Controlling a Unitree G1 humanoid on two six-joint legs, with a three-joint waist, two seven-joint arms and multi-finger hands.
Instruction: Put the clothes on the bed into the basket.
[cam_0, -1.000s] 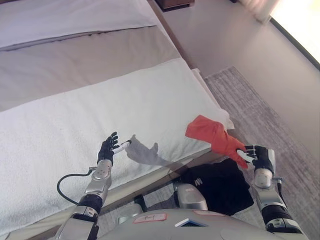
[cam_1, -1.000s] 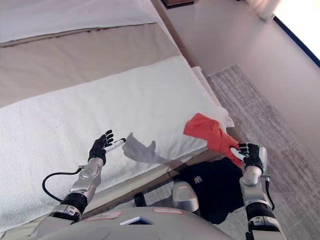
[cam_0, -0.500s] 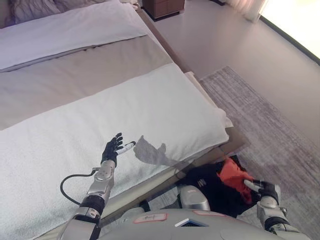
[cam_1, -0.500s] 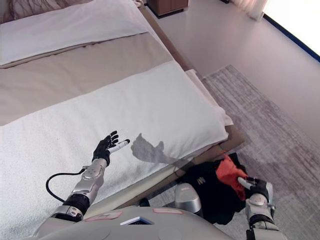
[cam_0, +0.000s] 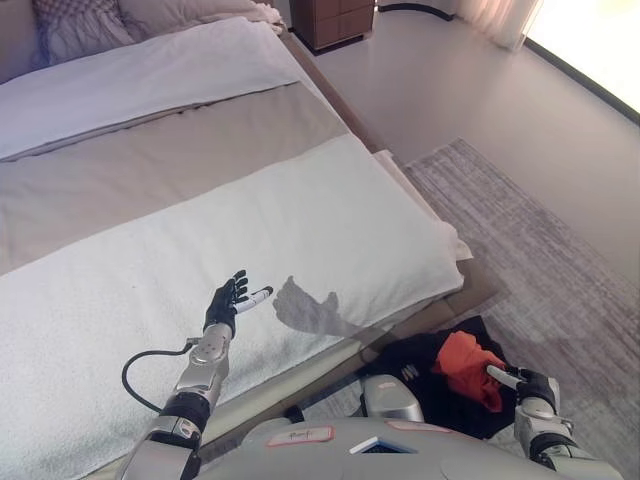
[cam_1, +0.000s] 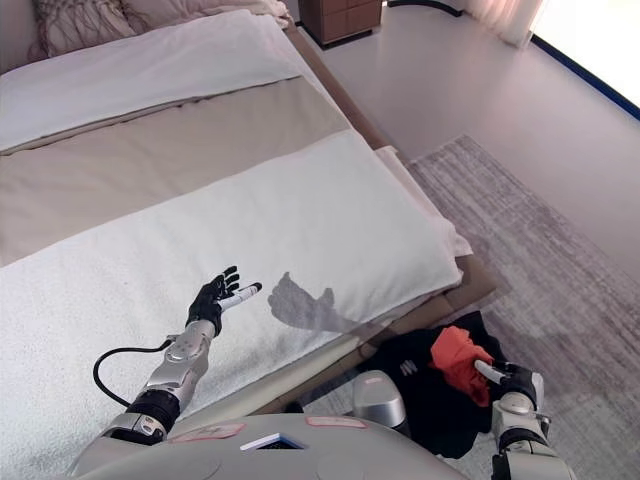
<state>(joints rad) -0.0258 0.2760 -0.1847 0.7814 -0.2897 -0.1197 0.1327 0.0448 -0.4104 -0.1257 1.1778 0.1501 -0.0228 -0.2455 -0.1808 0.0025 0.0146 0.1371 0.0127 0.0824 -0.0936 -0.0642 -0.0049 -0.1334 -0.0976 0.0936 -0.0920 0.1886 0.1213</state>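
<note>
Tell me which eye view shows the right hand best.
The right eye view: the right hand sits clear of the frame's bottom edge, beside the red garment. The left eye view shows it lower, nearer the frame's bottom edge.

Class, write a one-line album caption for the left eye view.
Right hand lowers red cloth onto dark clothes beside the bed; left hand open above it.

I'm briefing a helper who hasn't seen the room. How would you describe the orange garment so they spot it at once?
Start at the big bed with the white blanket, then go down to the floor past its near right corner. There the orange-red garment lies crumpled on dark black clothing, beside the right hand. It is the only bright item.
</note>
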